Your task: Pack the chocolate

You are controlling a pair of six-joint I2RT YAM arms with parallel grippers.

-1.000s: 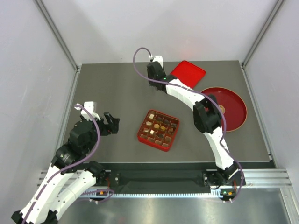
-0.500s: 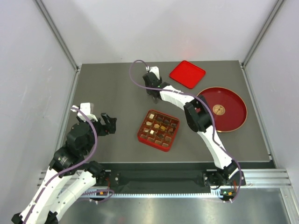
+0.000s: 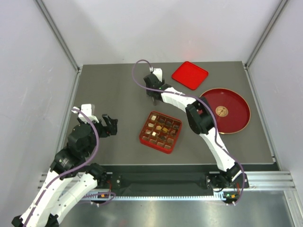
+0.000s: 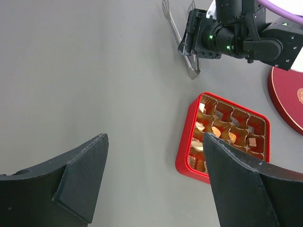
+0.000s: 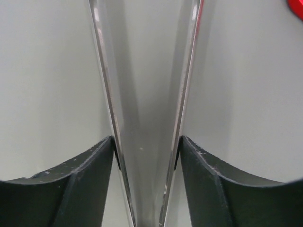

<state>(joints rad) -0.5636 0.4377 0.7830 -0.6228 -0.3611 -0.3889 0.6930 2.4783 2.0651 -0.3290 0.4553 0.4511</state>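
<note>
**Chocolate (image 3: 158, 128) in the red tray (image 3: 145, 126), tongs (image 3: 154, 98) gripped behind it**

Brown, tan and cream pieces sit in the square tray's gridded cells. The overhead and right wrist views show the flat red lid (image 3: 190, 75), far behind the tray to its right. Both wrist views show the right hand (image 5: 147, 139) pressing the shiny metal tongs between its fingers. Left of the tray, over bare grey desk (image 3: 109, 85), the left hand (image 4: 154, 137) is spread wide.
</note>
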